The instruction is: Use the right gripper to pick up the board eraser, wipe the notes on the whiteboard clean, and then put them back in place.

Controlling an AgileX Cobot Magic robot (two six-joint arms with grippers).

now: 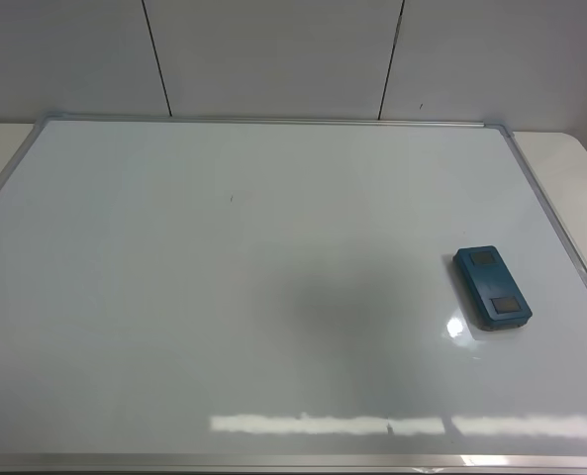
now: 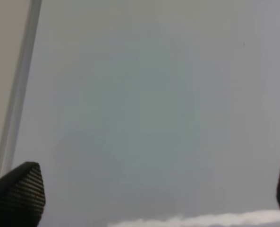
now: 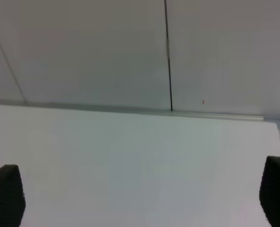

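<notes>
One board eraser [image 1: 492, 287] lies flat on one whiteboard [image 1: 224, 327], near its right frame edge, untouched. Only a tiny dark speck [image 1: 231, 198] shows on the otherwise white surface, possibly a marker remnant. Both wrist views show jaws spread wide and holding nothing: the left gripper [image 2: 149, 198] above bare board, the right gripper [image 3: 140, 198] facing the far frame edge. A pale counter [image 1: 570, 158] borders the board.
</notes>
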